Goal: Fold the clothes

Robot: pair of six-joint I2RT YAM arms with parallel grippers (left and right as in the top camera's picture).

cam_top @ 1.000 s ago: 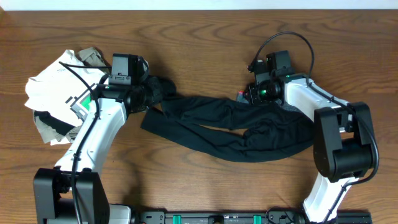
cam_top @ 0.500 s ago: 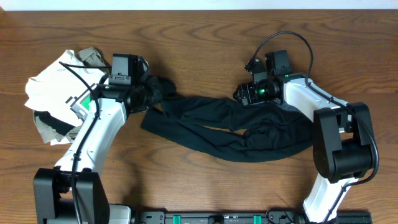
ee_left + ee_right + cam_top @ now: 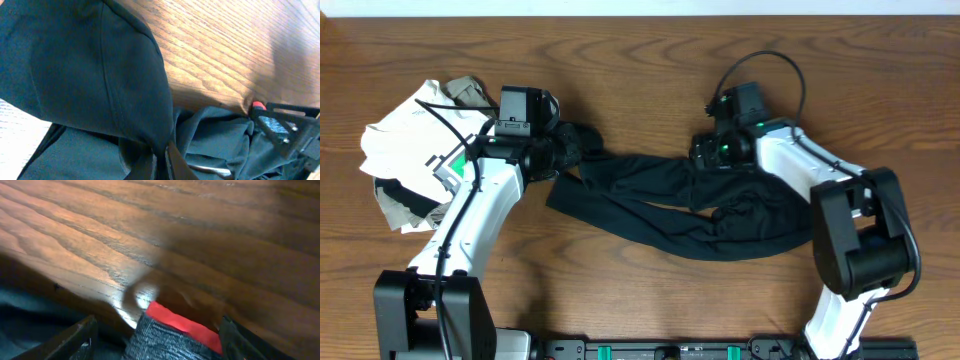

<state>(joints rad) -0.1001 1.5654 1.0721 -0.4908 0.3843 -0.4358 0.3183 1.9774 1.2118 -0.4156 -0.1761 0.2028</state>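
Long black garment (image 3: 660, 205), crumpled and twisted into a band, lying left to right across the middle of the table (image 3: 640, 60), left end split in two, right end wider and rumpled, heap of white, beige and black clothes (image 3: 405, 140) at far left

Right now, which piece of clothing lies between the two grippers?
The long black garment, stretched from the left gripper to the right gripper. The white and beige pile sits apart at the far left.
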